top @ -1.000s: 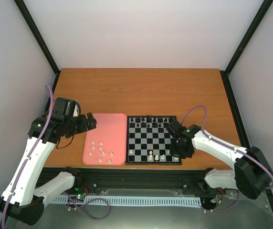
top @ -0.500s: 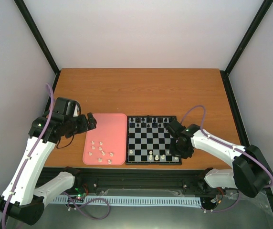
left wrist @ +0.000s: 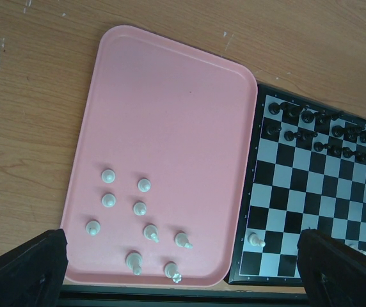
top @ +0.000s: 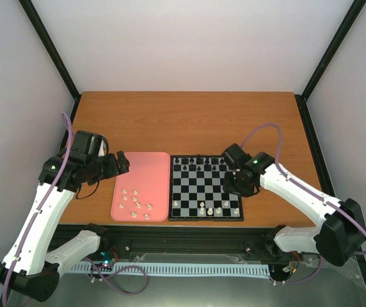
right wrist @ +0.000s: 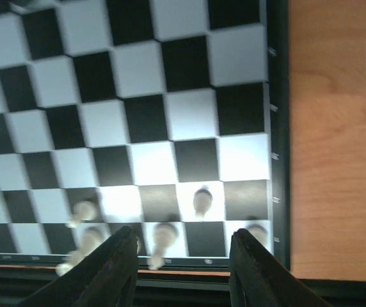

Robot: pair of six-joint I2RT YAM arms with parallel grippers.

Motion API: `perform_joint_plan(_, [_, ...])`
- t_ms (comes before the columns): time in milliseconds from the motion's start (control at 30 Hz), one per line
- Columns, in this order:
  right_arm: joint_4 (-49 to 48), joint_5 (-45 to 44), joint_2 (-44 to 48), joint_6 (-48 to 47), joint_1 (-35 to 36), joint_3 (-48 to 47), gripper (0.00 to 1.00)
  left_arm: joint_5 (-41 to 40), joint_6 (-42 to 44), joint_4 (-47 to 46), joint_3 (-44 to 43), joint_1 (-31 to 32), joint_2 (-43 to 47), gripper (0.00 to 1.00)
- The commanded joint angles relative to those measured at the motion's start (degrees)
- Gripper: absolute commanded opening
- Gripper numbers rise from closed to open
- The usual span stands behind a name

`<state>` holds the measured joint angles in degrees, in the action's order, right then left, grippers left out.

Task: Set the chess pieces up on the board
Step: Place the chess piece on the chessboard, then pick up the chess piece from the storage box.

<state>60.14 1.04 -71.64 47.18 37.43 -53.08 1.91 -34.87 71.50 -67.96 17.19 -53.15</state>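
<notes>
The board [top: 210,185] lies right of centre. Black chess pieces [top: 199,164] fill its far rows, and a few white ones [top: 210,208] stand along its near edge. Several more white chess pieces [left wrist: 139,208] sit on the pink tray [left wrist: 170,115]. My right gripper [right wrist: 183,262] hovers open over the board's near right corner. Blurred white pieces [right wrist: 201,199] stand on the squares below it, and nothing is between its fingers. My left gripper [left wrist: 183,281] hangs wide open above the tray, holding nothing.
The pink tray [top: 146,171] touches the board's left side. Bare wooden table [top: 189,121] stretches behind both. The board's right border [right wrist: 278,128] meets bare wood. A black rail runs along the table's near edge.
My right gripper has opened and drawn up and back from the board's near right corner, leaving the white pieces standing. The left arm has not moved.
</notes>
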Motion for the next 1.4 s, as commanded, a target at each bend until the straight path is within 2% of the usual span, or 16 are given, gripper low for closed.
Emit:
perform_joint_plan(0, [0.5,-0.8,-2.7,-0.8,3.4,-7.3,0.42,-0.9,0.8,-0.2,-1.7,-0.1,-0.5,1.0])
perform_joint_plan(200, [-1.1,-1.3,-13.8,-1.1,13.9,-20.0,0.49,-2.5,0.6,0.9,-3.5,0.0,-0.3,1.0])
perform_joint_plan(300, [-2.7,-0.9,-21.1,-2.6,19.5,-26.9,0.49,-3.3,0.2,1.2,-4.2,-0.1,0.1,1.0])
perform_joint_plan(567, [-4.8,4.7,-39.2,-7.3,27.5,-42.5,0.48,-3.2,-1.4,1.5,-4.9,0.0,1.0,1.0])
perform_joint_plan(833, [-4.0,8.8,-50.9,-9.7,30.5,-51.2,0.47,-3.3,-2.0,1.8,-5.0,-0.1,1.6,1.0])
perform_joint_plan(1367, [-3.4,9.1,-56.8,-10.7,30.5,-53.6,0.41,-3.5,-1.3,2.1,-4.5,-0.1,1.7,1.0])
